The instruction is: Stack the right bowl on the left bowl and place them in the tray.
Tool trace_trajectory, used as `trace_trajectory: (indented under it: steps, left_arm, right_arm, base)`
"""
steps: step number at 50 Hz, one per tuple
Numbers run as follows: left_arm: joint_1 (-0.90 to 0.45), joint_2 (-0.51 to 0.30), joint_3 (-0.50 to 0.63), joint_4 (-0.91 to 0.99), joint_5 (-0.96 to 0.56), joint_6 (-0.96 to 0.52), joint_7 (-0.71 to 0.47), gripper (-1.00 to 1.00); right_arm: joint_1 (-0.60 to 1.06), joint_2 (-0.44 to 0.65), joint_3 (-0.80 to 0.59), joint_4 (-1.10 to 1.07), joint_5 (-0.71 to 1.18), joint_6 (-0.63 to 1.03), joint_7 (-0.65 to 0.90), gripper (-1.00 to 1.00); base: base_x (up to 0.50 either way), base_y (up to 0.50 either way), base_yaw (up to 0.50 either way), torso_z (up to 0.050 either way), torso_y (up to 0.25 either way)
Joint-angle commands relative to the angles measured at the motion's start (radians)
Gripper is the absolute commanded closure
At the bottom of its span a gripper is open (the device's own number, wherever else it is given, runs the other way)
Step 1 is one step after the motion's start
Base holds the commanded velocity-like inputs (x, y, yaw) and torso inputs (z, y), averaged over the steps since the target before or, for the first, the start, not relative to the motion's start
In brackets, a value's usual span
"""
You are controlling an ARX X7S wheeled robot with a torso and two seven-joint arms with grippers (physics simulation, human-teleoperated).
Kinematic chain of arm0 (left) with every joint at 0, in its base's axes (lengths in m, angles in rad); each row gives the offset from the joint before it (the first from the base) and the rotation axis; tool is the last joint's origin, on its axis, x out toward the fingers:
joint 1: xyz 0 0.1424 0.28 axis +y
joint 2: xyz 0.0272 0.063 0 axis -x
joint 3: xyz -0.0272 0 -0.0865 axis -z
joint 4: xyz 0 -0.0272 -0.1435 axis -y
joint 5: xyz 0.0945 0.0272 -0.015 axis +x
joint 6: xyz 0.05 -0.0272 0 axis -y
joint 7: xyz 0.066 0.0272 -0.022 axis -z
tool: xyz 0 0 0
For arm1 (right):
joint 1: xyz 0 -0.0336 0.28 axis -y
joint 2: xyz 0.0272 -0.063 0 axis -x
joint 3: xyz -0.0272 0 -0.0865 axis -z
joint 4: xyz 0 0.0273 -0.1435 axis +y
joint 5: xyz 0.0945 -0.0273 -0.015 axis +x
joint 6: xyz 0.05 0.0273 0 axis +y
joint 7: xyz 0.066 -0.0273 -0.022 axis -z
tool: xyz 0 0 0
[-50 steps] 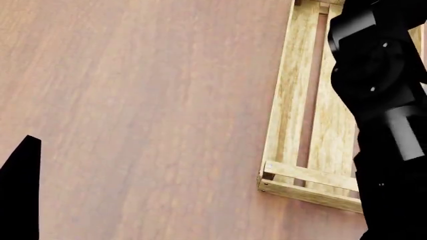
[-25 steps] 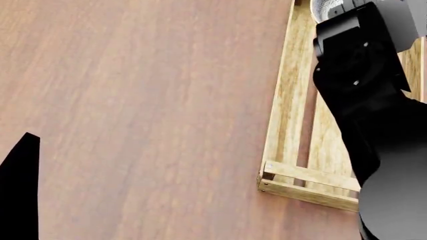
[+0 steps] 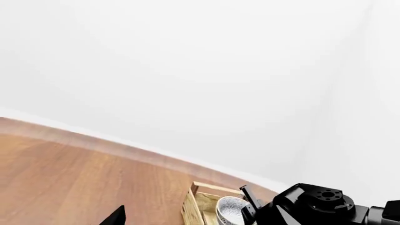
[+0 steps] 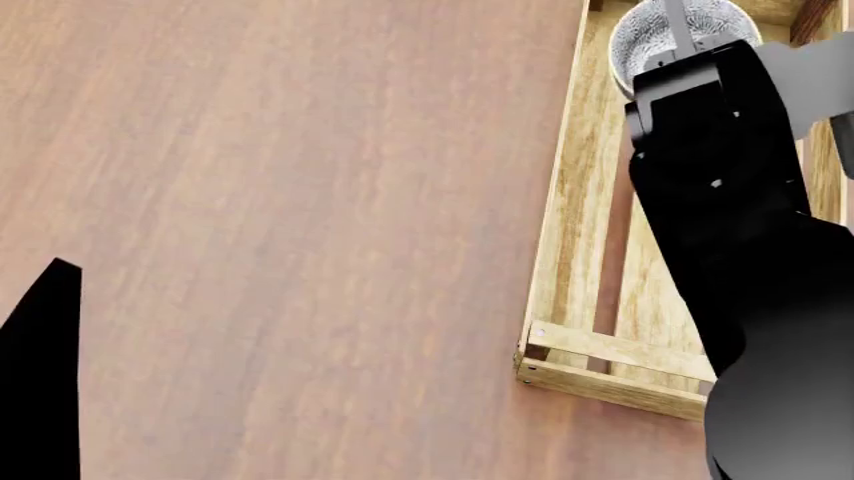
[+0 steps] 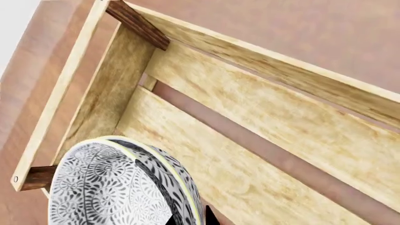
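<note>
At the head view's upper right the right gripper holds the stacked patterned bowls above the wooden tray (image 4: 567,230), their goal; whether the left arm's jaws are spread or pinching cannot be told

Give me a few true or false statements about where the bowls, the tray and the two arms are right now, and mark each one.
1. The patterned bowls are held above the tray. True.
2. The bowls are over the tray's near end, closest to the robot. False: in the head view they are over the far end, near the end bar.
3. The right arm reaches over the tray. True.
4. The left arm is over the tray too. False: it shows only at the head view's lower left edge, away from the tray.
5. The tray has a solid bottom. False: it is slatted, with gaps showing the table.
</note>
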Motion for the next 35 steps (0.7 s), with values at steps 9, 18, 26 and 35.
trace_trajectory:
  steps: [9, 18, 26, 35]
  left_arm:
    - [-0.003, 0.001, 0.007, -0.015, 0.007, -0.001, -0.004, -1.00]
    - [-0.003, 0.002, 0.010, -0.018, 0.008, 0.001, -0.004, -1.00]
    - [-0.004, -0.001, 0.010, -0.019, 0.007, 0.001, -0.007, -1.00]
    - [-0.005, 0.000, 0.013, -0.023, 0.009, 0.003, -0.005, -1.00]
  right_arm:
    - [-0.039, 0.011, 0.012, 0.013, -0.018, 0.020, -0.028, 1.00]
    - [-0.053, 0.012, 0.032, 0.013, -0.017, 0.027, -0.057, 1.00]
    - [-0.058, 0.005, 0.043, 0.013, -0.019, 0.039, -0.077, 1.00]
    - [-0.072, 0.006, 0.042, 0.013, -0.019, 0.036, -0.085, 1.00]
  base:
    - [0.00, 0.00, 0.00, 0.000, 0.000]
    - [0.00, 0.00, 0.00, 0.000, 0.001]
    - [0.00, 0.00, 0.00, 0.001, 0.001]
    - [0.00, 0.00, 0.00, 0.000, 0.000]
